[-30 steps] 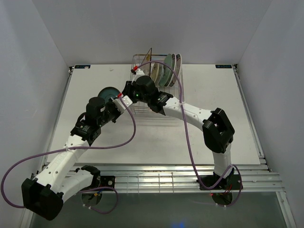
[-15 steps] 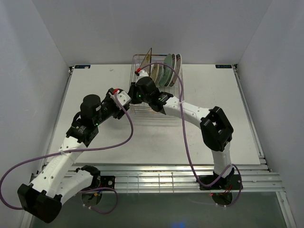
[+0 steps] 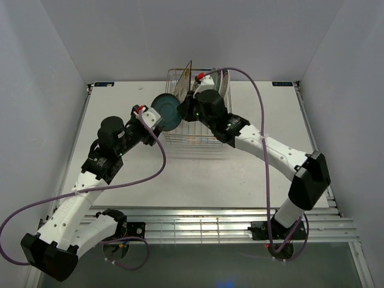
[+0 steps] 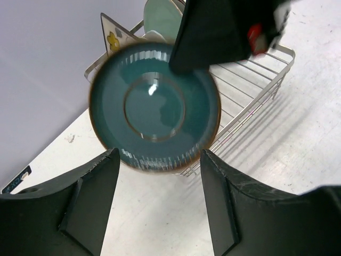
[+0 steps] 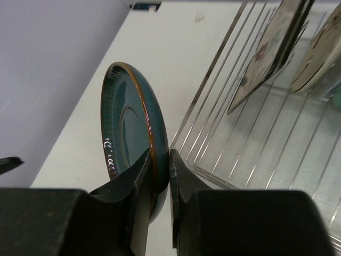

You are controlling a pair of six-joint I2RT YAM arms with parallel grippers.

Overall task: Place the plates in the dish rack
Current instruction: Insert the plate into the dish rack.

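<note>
The small dark teal plate [image 3: 166, 111] stands on edge in the air, just left of the dish rack [image 3: 193, 139]. My right gripper [image 5: 160, 158] is shut on its brown rim, one finger on each face [image 3: 183, 110]. My left gripper [image 4: 158, 184] is open a short way in front of the plate [image 4: 154, 106], touching nothing [image 3: 150, 122]. In the silver wire rack [image 4: 256, 88] stand a square floral plate [image 4: 113, 36] and a pale green plate [image 4: 162, 16]. The floral plate [image 5: 273, 45] leans at the rack's [image 5: 250, 154] far end, with a cream plate [image 5: 319, 50] beside it.
The rack sits at the back middle of the white table [image 3: 120, 174]. Grey walls close in on the left, back and right. The right arm [image 3: 270, 153] reaches over the rack's front right corner. Purple cables loop off both arms.
My left gripper has opened and let go of the teal plate. The right gripper now carries it alone, a little to the right toward the rack, and the right elbow has swung right.
</note>
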